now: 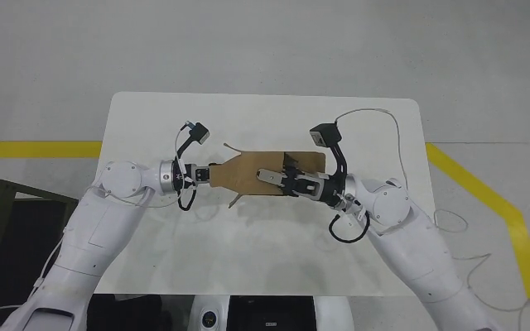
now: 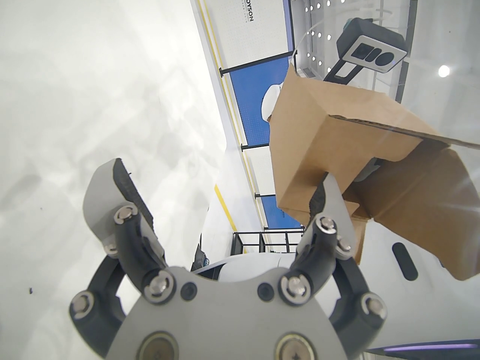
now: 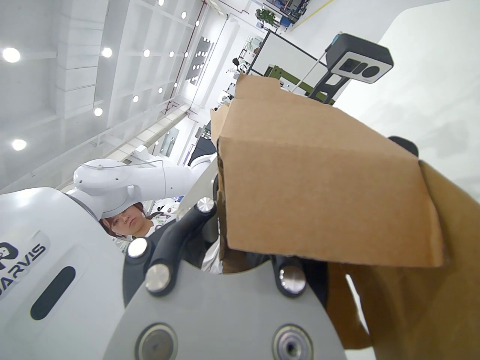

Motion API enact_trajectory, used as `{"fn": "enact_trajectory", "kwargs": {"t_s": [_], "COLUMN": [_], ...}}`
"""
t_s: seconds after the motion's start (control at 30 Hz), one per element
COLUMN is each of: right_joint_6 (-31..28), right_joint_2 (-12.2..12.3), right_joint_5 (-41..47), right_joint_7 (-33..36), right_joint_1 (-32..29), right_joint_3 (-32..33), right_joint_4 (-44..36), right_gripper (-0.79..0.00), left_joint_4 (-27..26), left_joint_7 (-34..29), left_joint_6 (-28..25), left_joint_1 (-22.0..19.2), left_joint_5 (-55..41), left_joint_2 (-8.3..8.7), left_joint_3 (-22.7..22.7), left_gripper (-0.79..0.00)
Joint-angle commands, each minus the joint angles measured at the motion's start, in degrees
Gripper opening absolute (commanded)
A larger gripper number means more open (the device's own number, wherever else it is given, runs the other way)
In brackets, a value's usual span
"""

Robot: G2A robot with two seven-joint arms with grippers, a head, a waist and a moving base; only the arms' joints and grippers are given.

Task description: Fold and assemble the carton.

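- The white, rounded-corner table (image 1: 166, 256) has its left edge well apart from the left gripper (image 1: 204, 175); a broad stretch of white surface lies between them, and as much again toward the near edge.
- The left gripper's fingers (image 2: 108, 204) are spread wide; one stands free in the air, the other touches a folded end flap of the brown corrugated-cardboard carton (image 1: 244, 168).
- The carton lies lengthwise between the two grippers, about mid-table and somewhat nearer the far edge, well apart from every table edge; it is held in the air, well above the surface.
- A loose flap (image 1: 235, 199) juts from the carton's near left corner toward the near edge.
- The carton's right end is open and dark inside; the right gripper (image 1: 268, 176) enters there, and nothing else can be made out within.
- The right gripper pinches the carton's upper wall: one pale finger lies flat along the outside of it, the other is hidden beneath the cardboard.
- A thin white cable (image 1: 389, 124) loops across the table's far right corner, near the right arm and apart from the carton.
- Around the table is a pale grey floor (image 1: 265, 41); a yellow line (image 1: 50, 149) runs up to the table's left side and another slants away on the right.
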Motion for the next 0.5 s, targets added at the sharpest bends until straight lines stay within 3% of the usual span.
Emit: {"fn": "enact_trajectory", "kwargs": {"t_s": [0.0, 0.47], "right_joint_6": [0.0, -0.3], "right_joint_2": [0.0, -0.1], "right_joint_5": [0.0, -1.9], "right_joint_7": [0.0, -4.1], "right_joint_1": [0.0, -0.9], "right_joint_3": [0.0, 2.3], "right_joint_4": [0.0, 0.7], "right_gripper": [-0.785, -0.785], "left_joint_4": [0.0, 0.2], "left_joint_7": [0.0, -0.1], "left_joint_6": [0.0, -0.2], "left_joint_1": [-0.1, 0.1], "left_joint_5": [0.0, -0.1], "left_joint_2": [-0.02, -0.02], "left_joint_3": [0.0, -0.4], "left_gripper": [0.0, 0.0]}}
